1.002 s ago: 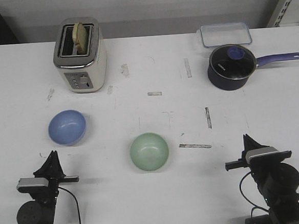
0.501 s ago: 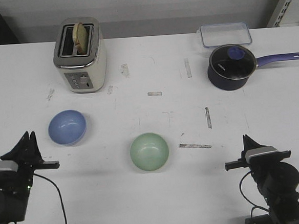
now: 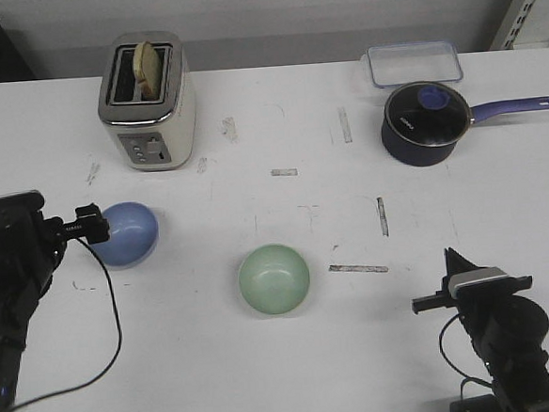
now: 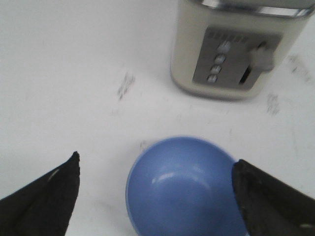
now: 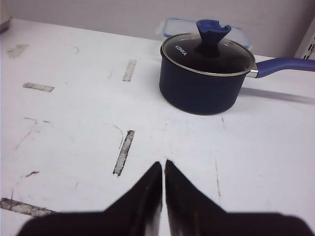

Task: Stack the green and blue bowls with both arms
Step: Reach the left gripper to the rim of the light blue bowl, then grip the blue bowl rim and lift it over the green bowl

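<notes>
The blue bowl (image 3: 126,234) sits upright on the white table (image 3: 294,355), left of centre. The green bowl (image 3: 274,278) sits upright nearer the front, in the middle. My left gripper (image 3: 92,224) hovers at the blue bowl's left edge. In the left wrist view this gripper (image 4: 156,160) is open, and its black fingertips (image 4: 54,189) straddle the blue bowl (image 4: 184,189) without touching it. My right gripper (image 3: 453,259) rests low at the front right, far from both bowls. The right wrist view shows that gripper (image 5: 163,163) shut on nothing.
A cream toaster (image 3: 147,102) with toast in it stands at the back left, just beyond the blue bowl. A dark navy saucepan (image 3: 424,123) with a glass lid and long handle sits at the back right. Behind it lies a clear plastic container (image 3: 413,62).
My left arm has risen from its low spot at the front left and swung forward to the blue bowl. The right arm and both bowls have not moved.
</notes>
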Robot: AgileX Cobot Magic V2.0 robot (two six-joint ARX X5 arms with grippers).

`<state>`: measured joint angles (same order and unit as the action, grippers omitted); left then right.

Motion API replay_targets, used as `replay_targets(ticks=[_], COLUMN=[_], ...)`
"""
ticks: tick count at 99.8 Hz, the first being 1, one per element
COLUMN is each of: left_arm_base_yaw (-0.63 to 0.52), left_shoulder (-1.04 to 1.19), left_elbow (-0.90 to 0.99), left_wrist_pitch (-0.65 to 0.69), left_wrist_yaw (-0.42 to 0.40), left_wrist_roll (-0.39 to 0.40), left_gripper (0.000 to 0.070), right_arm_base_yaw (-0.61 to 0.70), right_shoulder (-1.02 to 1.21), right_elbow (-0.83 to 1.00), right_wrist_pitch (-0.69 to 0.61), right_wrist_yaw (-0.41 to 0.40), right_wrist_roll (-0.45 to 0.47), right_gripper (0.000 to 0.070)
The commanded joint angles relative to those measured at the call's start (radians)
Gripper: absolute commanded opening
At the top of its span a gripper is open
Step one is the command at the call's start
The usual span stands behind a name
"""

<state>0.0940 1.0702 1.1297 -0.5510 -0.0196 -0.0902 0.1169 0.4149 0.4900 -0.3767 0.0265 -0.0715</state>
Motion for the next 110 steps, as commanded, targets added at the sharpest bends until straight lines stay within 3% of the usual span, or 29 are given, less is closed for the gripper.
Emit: replay_targets(ticks=[1, 44, 55, 81, 110], left_arm_base_yaw=[0.027, 0.097, 0.098, 0.098, 0.098], left_shoulder=[0.072, 0.427, 0.462, 0.475, 0.470], left_elbow=[0.012, 0.012, 0.012, 0.013, 0.058], left_wrist_pitch=[-0.034, -0.065, -0.060, -0.037, -0.061], left_wrist_yaw=[0.035, 0.049, 0.049, 0.049, 0.049], left_wrist_roll=[-0.035, -0.035, -0.035, -0.035, -0.035], left_gripper=[0.0581, 0.0550, 0.0429, 0.0003, 0.0000], right_arm_base_yaw=[0.002, 0.002, 0.002, 0.002, 0.002], right_shoulder=[0.006, 0.006, 0.006, 0.006, 0.006], right_elbow=[0.005, 0.005, 0.005, 0.005, 0.005], right_wrist_pitch=[0.008, 0.008, 0.009, 0.009, 0.009], right_wrist_yaw=[-0.002, -0.002, -0.001, -0.001, -0.001], right_wrist_roll=[-0.004, -0.004, -0.004, -0.004, -0.005], right_gripper=[0.0000, 0.0000, 0.0000, 0.0000, 0.0000])
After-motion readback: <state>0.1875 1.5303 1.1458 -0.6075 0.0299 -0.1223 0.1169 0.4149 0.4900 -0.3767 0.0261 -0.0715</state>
